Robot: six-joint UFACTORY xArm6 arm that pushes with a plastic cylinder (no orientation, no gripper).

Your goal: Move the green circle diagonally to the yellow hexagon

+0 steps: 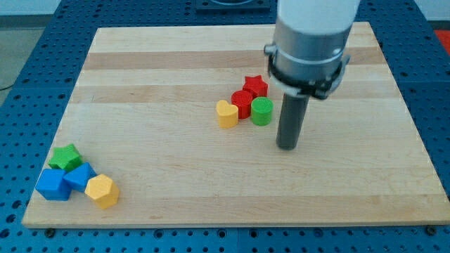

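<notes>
Red blocks (247, 96) crowd green circle (262, 111) — tip (287, 146) nearby.

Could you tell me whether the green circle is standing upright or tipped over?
Upright: the green circle shows its flat round top, beside the red block.

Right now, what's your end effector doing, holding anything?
No gripper: just a rod, so it holds nothing.
My tip rests on the board, just right of and below the green circle, not touching it.
</notes>
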